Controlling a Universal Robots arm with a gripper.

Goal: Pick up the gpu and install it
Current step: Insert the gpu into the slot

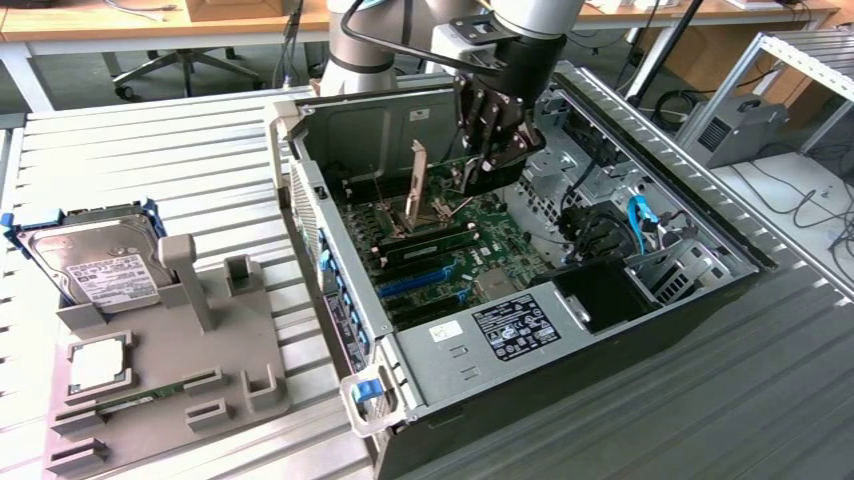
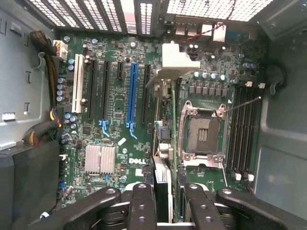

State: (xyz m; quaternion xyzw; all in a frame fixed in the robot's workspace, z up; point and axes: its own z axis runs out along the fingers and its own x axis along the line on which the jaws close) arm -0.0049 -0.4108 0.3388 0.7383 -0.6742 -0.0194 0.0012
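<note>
Gpu [image 2: 162, 143] gripped edge-on between gripper [image 2: 165, 191] fingers, held upright inside case [image 1: 747, 270], bracket [image 2: 178, 62] toward rear grille, poised just above motherboard [image 2: 115, 139] beside blue slot [image 2: 131, 91], apparently so card edge meets a slot squarely.

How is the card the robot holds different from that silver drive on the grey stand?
The gpu stands on edge inside the computer case, clamped between the fingers; the hard drive leans on the grey stand outside it, untouched. The gpu is a thin board with a metal bracket; the hard drive is silver with a white label. Both are rectangular.
</note>
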